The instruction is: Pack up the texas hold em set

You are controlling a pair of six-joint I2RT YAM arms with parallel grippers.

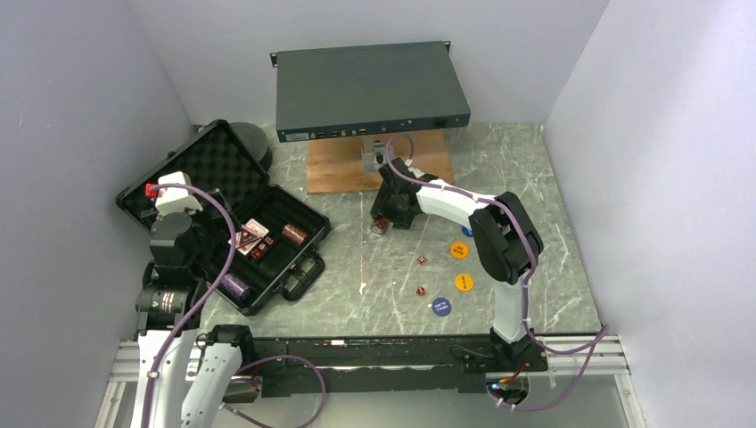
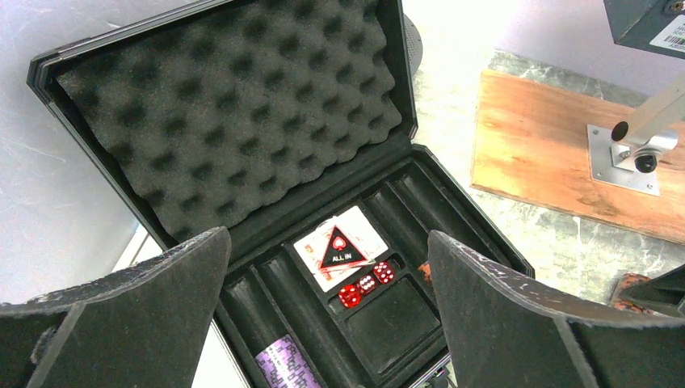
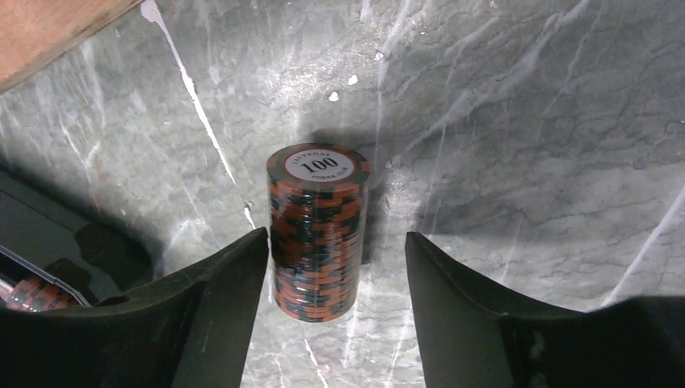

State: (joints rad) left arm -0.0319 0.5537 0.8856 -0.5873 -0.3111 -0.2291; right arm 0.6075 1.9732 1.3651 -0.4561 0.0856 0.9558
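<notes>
The black foam-lined briefcase (image 1: 308,234) lies open at the left. It holds a red card deck (image 2: 339,242), three red dice (image 2: 365,284), a purple chip roll (image 2: 283,364) and a brown roll (image 1: 294,234). My left gripper (image 2: 329,236) hovers open above it, holding nothing. A brown chip roll (image 3: 317,234) lies on its side on the table between the fingers of my right gripper (image 3: 335,236). The left finger is close against it, and a gap shows on the right. Two red dice (image 1: 423,260), orange discs (image 1: 458,250) and two blue discs (image 1: 441,306) lie on the table.
A big flat grey metal box (image 1: 370,89) sits raised at the back over a wooden board (image 1: 339,165) with a metal bracket (image 2: 638,149). A black round spool (image 1: 254,143) stands behind the case lid. White walls close in on both sides.
</notes>
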